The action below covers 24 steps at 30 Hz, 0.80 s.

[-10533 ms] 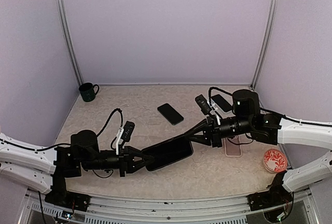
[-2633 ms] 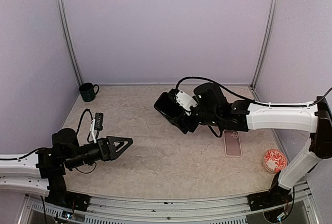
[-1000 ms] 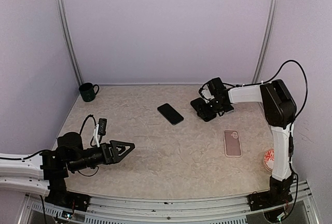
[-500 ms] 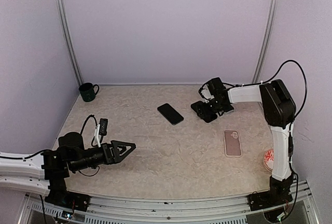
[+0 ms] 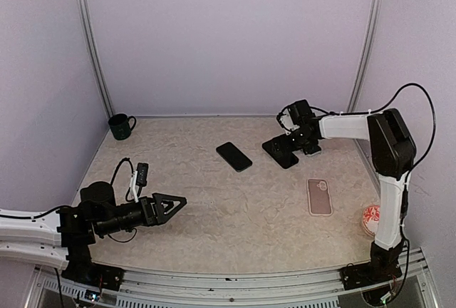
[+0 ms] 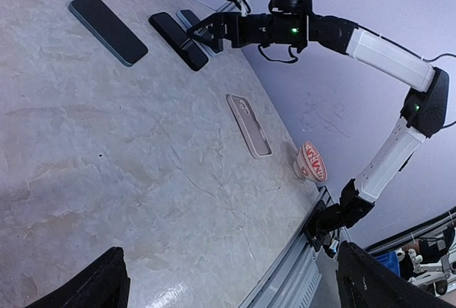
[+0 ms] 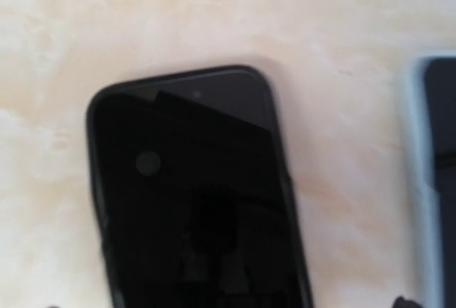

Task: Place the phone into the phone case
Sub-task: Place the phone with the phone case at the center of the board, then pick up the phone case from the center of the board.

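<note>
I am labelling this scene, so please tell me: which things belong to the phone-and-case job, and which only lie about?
Job, probably: black phone in a black case.
Lying about: bare black phone; pale-edged phone; pink case or phone; dark mug; red bowl.

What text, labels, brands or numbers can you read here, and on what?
None readable.
Black phone: dark screen, no lettering shown.
Pink phone case: no print visible.
Dark mug: too small to tell.
Red-patterned dish: pattern only, no words legible.
</note>
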Tool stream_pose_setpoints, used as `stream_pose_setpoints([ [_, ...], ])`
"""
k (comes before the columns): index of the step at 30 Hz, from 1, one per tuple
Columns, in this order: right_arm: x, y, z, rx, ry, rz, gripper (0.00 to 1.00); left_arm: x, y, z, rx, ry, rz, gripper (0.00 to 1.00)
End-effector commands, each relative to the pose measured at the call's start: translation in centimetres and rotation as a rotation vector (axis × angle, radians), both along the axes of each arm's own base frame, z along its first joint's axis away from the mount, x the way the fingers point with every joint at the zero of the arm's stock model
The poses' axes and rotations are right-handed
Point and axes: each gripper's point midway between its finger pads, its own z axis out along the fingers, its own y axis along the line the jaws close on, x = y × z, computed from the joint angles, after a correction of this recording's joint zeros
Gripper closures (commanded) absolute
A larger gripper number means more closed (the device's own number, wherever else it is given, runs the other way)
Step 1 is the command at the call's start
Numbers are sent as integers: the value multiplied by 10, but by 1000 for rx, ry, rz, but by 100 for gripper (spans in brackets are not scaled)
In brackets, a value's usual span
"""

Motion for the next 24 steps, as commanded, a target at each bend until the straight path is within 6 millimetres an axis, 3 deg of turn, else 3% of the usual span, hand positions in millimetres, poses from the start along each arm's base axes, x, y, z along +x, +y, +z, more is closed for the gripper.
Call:
stream_pose_setpoints([
  [1,-30,-21,56,72,-43,-137,0,1,-2,16,-34,-27,-5,1],
  [4,-64,-35,55,94,-27,-194,1,1,0,18,-42,-33,-1,1],
  [7,-104,-52,40,110,3,-248,0,1,-2,25,-44,-45,-5,1],
  [12,-146,-84,23,72,30,-345,1,5,-11,30,-11,-66,-15,1],
  [18,-173,-104,0,78,72,-437,5,9,-25,35,-11,-83,-39,1],
  [24,-184,-115,-18,81,117,-476,18,12,-38,36,10,-90,-62,1],
])
